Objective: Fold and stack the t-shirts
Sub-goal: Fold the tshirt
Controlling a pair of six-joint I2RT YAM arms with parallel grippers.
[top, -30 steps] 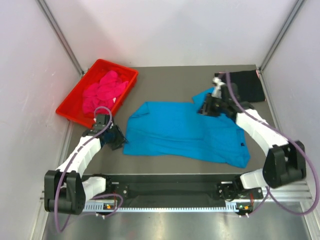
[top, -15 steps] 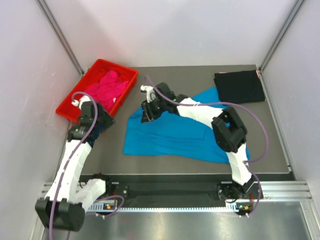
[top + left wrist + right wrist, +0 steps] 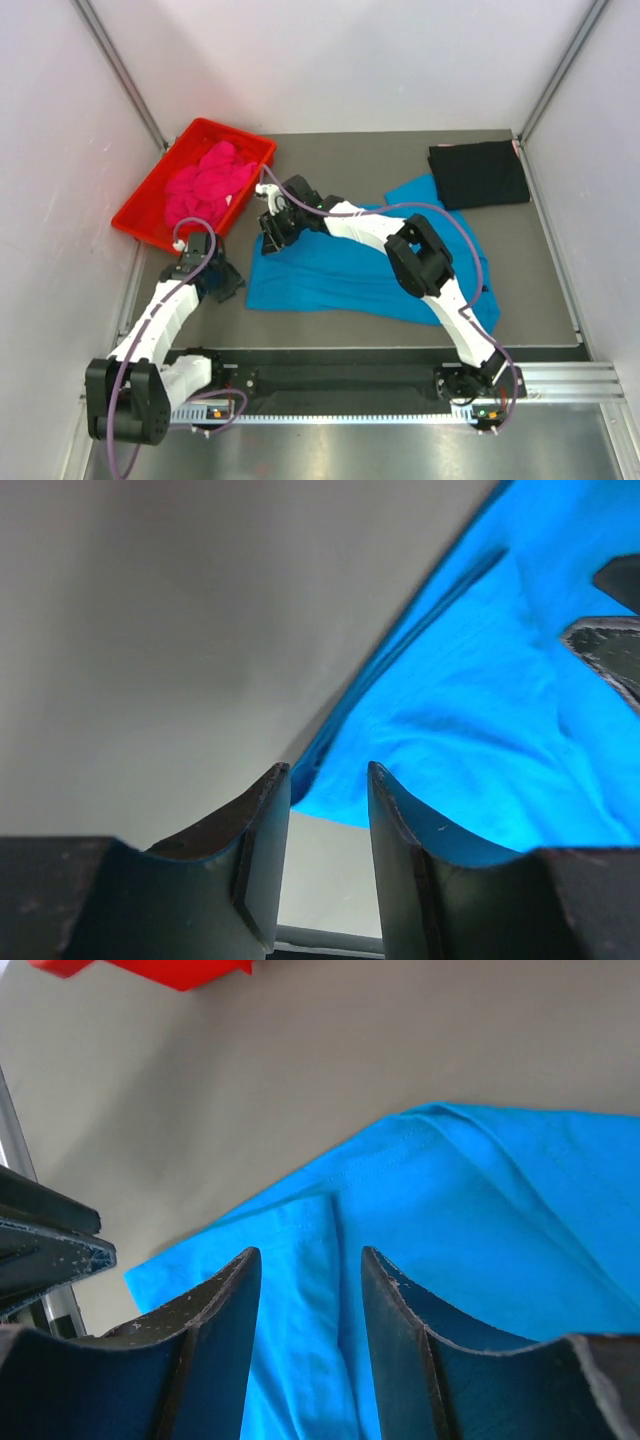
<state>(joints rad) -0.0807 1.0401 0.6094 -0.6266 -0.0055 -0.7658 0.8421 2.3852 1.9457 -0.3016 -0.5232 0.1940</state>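
Right end effector [image 3: 308, 1256], jaws apart, turquoise t-shirt [image 3: 520, 1190]

- Pale white walls [image 3: 340, 60] on three sides, evenly lit
- Grey metal posts [image 3: 120, 70] down both back corners
- Dark grey table [image 3: 330, 150] in the middle, aluminium rail [image 3: 340, 415] along its near edge

The right arm [image 3: 415, 255] covers part of the turquoise t-shirt [image 3: 330, 280]; the red tray [image 3: 180, 972] is wholly in frame.
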